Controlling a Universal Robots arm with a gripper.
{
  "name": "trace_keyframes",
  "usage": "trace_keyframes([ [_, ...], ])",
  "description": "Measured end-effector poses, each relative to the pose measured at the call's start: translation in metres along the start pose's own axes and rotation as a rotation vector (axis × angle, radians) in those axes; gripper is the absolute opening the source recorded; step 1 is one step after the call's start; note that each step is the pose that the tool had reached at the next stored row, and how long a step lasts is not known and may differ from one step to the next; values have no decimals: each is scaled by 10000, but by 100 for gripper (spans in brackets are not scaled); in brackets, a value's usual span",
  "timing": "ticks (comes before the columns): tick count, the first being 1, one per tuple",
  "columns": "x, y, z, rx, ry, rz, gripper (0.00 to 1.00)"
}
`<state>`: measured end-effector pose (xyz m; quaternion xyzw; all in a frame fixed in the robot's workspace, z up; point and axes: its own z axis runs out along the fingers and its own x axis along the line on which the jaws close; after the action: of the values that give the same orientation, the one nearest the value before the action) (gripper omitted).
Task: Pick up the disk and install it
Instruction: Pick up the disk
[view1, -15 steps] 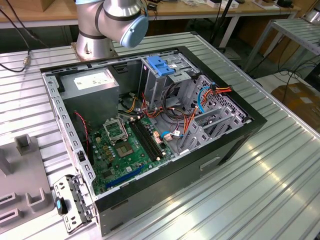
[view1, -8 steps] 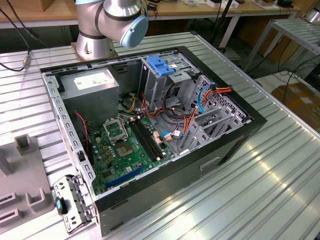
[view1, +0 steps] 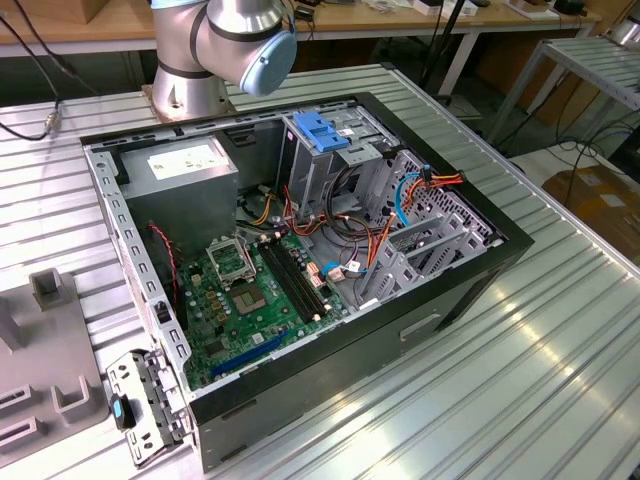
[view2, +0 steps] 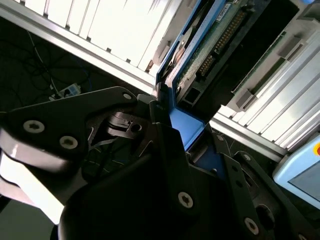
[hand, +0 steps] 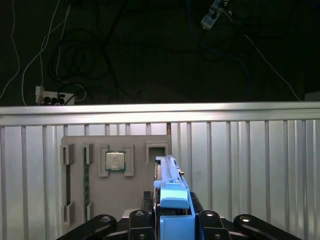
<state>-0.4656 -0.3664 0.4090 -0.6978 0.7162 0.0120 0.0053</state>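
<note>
Closest in both wrist views, the claw is pinched narrowly shut on the disk. The disk stands on edge between its fingers, above the slatted table and a grey holder plate. I judge the disk stiff, dense for its size and sensitive to shock, and its bare circuit board should not be pressed. Smooth metal could slip, so the blue side rail and firm edges look the safest hold.
</note>
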Motion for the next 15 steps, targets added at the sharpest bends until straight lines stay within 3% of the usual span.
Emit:
trace_keyframes([
  [15, -3, 1, -137, 0, 0, 0, 37],
])
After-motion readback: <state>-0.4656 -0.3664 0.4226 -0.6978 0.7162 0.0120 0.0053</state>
